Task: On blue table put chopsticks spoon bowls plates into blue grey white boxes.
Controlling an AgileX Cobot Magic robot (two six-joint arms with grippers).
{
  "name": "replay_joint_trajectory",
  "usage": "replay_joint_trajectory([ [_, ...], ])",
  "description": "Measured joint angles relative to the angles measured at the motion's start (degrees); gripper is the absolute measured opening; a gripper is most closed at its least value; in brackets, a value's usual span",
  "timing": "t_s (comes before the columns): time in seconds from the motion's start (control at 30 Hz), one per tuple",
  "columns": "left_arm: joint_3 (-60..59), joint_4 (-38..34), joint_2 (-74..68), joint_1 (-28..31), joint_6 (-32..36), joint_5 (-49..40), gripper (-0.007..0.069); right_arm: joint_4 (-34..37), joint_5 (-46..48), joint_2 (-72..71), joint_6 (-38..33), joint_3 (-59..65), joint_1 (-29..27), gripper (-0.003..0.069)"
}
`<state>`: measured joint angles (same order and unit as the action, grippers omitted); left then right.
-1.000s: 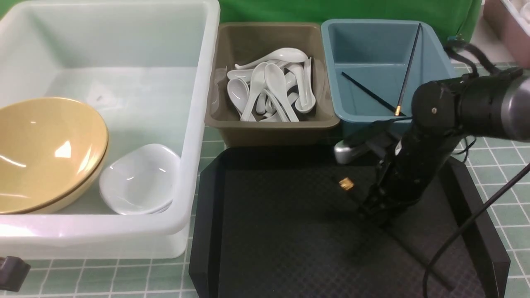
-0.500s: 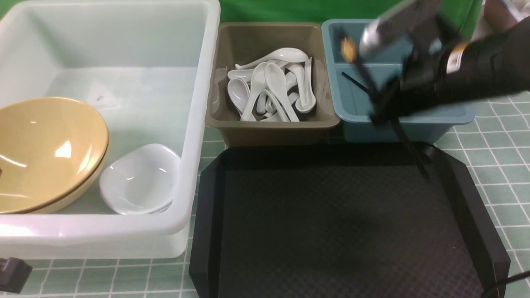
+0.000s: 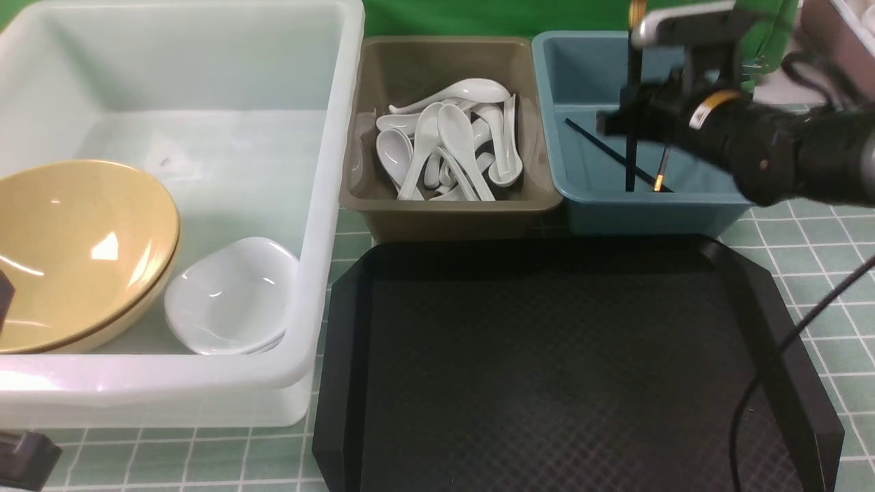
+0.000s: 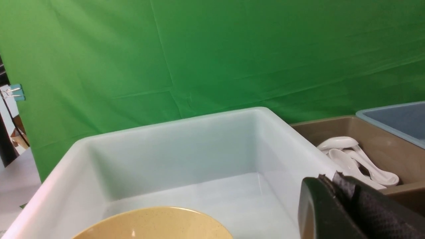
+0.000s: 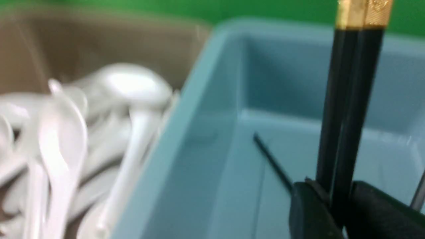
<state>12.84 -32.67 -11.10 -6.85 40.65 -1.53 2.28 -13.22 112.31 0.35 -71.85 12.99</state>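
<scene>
My right gripper is partly open around a pair of black chopsticks with gold ends and holds them upright over the blue box. In the right wrist view the pair stands between the fingers. Two more black chopsticks lie in the blue box. White spoons fill the grey box. A yellow bowl and a small white bowl sit in the white box. My left gripper is shut and empty, beside the white box.
A black tray lies in front of the grey and blue boxes, with nothing on it. The right arm's cable hangs over the tray's right edge. A green backdrop stands behind the boxes.
My right gripper has risen from the black tray with the chopsticks and moved back over the blue box. The chopsticks now stand upright.
</scene>
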Motion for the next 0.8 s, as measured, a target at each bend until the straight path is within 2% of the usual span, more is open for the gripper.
replay_joint_trajectory([
  [0.07,0.0,0.0,0.0,0.0,0.0,-0.5,0.0001,0.0,0.0,0.6,0.1,-0.2,0.0,0.0281],
  [0.13,0.0,0.0,0.0,0.0,0.0,-0.5,0.0001,0.0,-0.4,0.6,0.1,-0.4,0.0,0.0309],
  [0.3,0.0,0.0,0.0,0.0,0.0,-0.6,0.0001,0.0,-1.1,0.5,0.1,-0.6,0.0,0.0332],
  [0.33,0.0,0.0,0.0,0.0,0.0,-0.8,0.0001,0.0,1.5,0.1,0.0,-1.2,-0.1,0.0332],
  [0.43,0.0,0.0,0.0,0.0,0.0,-1.3,0.0001,0.0,16.2,-0.1,0.0,-8.5,-1.4,0.0271],
  [0.53,0.0,0.0,0.0,0.0,0.0,-1.2,0.0001,0.0,32.0,1.1,-0.3,-18.0,-3.3,0.0148],
  [0.63,0.0,0.0,0.0,0.0,0.0,-0.8,0.0001,-0.2,42.8,1.8,-1.6,-23.4,-4.4,0.0064],
  [0.7,-0.1,0.0,0.0,0.0,0.0,-0.8,0.0001,-0.3,47.6,1.6,-4.5,-25.3,-4.5,0.0041],
  [0.8,-0.8,0.0,0.0,0.0,0.0,0.2,0.0001,-2.3,58.6,-0.5,-13.1,-29.0,-4.6,0.0036],
])
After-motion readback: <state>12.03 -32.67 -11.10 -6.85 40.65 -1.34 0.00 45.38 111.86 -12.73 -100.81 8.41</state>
